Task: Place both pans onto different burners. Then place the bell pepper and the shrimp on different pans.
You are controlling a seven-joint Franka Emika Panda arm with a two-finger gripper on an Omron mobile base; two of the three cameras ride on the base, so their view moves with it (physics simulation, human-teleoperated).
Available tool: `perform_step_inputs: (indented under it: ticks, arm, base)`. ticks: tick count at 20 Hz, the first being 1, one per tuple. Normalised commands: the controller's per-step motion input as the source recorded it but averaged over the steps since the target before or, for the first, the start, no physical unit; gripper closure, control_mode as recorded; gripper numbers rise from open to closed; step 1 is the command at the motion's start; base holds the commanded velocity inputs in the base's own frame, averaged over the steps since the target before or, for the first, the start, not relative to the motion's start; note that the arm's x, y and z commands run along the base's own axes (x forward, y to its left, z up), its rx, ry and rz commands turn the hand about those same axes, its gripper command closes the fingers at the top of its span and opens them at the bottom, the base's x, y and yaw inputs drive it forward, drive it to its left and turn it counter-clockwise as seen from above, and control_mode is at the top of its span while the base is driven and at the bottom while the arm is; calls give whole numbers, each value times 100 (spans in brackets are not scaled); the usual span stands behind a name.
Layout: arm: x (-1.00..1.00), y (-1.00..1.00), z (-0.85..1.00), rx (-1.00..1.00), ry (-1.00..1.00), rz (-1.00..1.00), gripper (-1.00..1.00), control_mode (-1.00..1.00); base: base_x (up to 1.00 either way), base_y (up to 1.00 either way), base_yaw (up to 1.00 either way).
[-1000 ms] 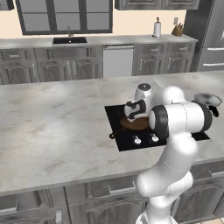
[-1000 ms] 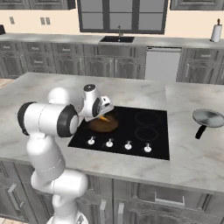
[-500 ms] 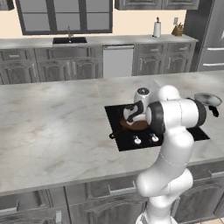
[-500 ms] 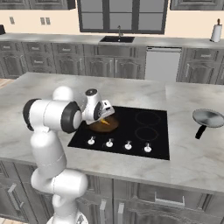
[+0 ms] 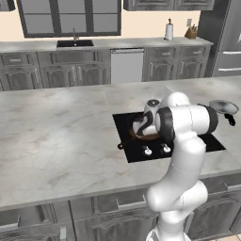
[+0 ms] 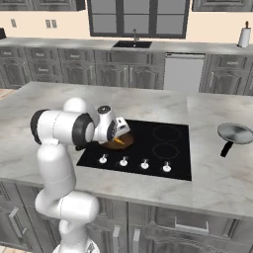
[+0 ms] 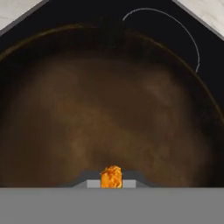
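Observation:
The dark cast-iron skillet [image 5: 149, 137] [image 6: 126, 143] sits on the front-left burner of the black cooktop [image 5: 209, 141] [image 6: 170, 148]. Its rusty-brown inside [image 7: 109, 113] spreads right under the hand. My gripper [image 5: 140, 128] [image 6: 120, 134] [image 7: 111, 183] hangs low over the skillet, shut on the small orange shrimp [image 7: 111, 175], which shows between the finger tips. The silver steel pan [image 5: 222, 107] [image 6: 235, 133] rests on the marble counter to the right of the cooktop, with its black handle toward the front.
Small white knobs [image 6: 134, 162] line the cooktop's front. A burner ring [image 7: 177, 24] lies just beyond the skillet, and two more rings [image 6: 167, 142] are on the right half. Marble counter [image 5: 61, 136] stretches wide to the left.
The hand has sunk a little closer to the skillet while holding the orange piece. Both pans have stayed where they were.

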Motion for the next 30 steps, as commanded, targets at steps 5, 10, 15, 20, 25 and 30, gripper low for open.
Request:
perform_step_inputs:
  ticks: [5,10,15,20,25,30]
  arm:
    - [17,0,-19,0,-4,-2,100,-100]
    - [26,-1,-17,0,-4,-3,100,-100]
    - [37,0,-13,0,-3,-3,-100,-100]
    - [4,0,9,2,-11,-5,-100,-100]
    - [0,-1,21,9,-12,-4,-100,-100]
    - [0,0,58,8,-18,-2,-100,-100]
  base:
    - [0,0,0]
    - [0,0,0]
    - [0,0,0]
    - [0,0,0]
    - [0,0,0]
    - [0,0,0]
